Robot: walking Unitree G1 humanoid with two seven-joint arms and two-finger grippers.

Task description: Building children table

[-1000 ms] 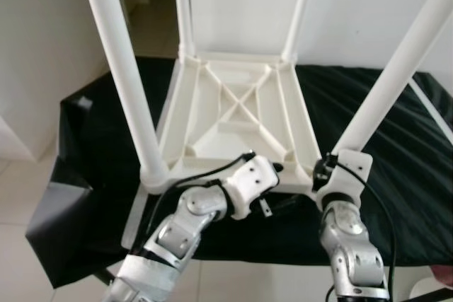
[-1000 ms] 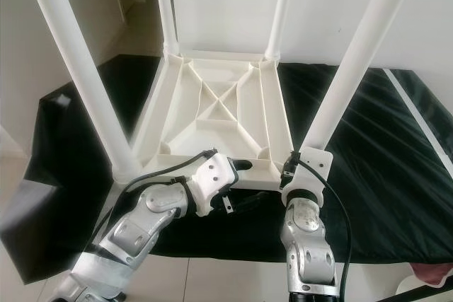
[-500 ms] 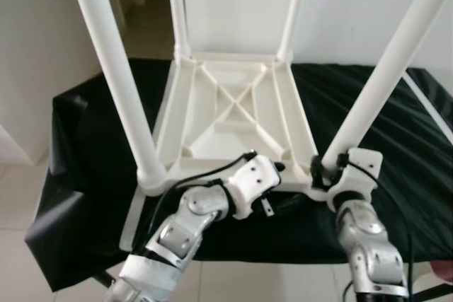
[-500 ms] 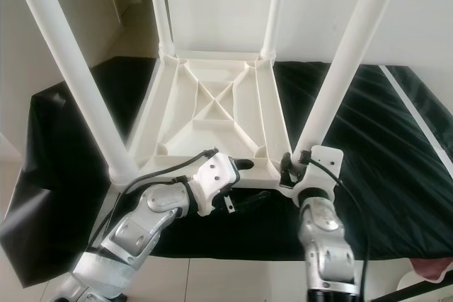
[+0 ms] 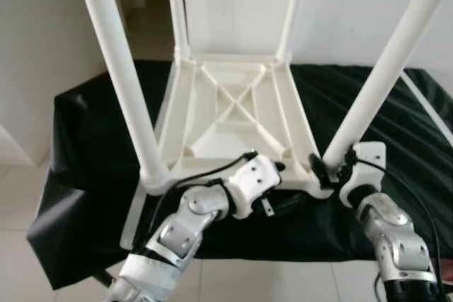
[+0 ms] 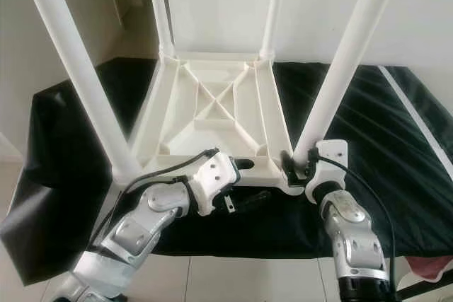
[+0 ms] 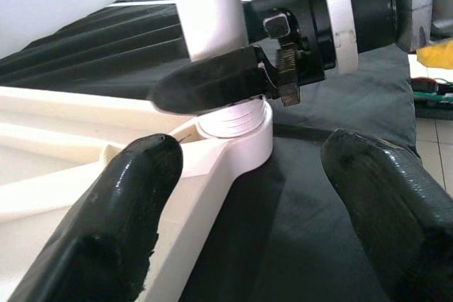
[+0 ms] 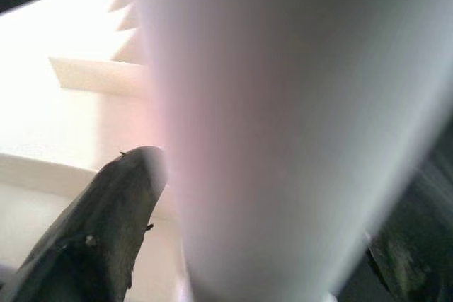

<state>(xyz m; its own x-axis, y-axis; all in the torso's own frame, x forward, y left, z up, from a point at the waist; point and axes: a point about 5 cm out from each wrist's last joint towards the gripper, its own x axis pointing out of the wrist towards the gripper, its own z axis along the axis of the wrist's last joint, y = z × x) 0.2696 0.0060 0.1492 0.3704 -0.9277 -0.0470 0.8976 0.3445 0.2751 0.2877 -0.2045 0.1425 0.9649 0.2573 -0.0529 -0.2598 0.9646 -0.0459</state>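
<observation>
A white children's table (image 5: 172, 114) lies upside down on a black cloth, its four white legs pointing up. My right gripper (image 5: 327, 173) is at the foot of the near right leg (image 5: 382, 76), where it enters the corner socket. Its black fingers (image 8: 106, 224) sit on either side of that leg, shut on it. My left gripper (image 5: 283, 185) is open at the table's near rim, close to the same corner. One of its fingers (image 7: 127, 210) is over the white frame and the other is over the cloth. The near left leg (image 5: 120, 76) stands free.
The black cloth (image 5: 92, 146) drapes over a low surface and hangs down at the left. Pale tiled floor (image 5: 21, 245) lies around it. A white wall rises behind, and a doorway opens at the back left. Two far legs (image 5: 177, 5) rise at the back. A pink object (image 6: 432, 270) lies low right.
My right wrist has swung out to the right around the foot of the near right leg, still holding it. The left arm and the table have stayed in place.
</observation>
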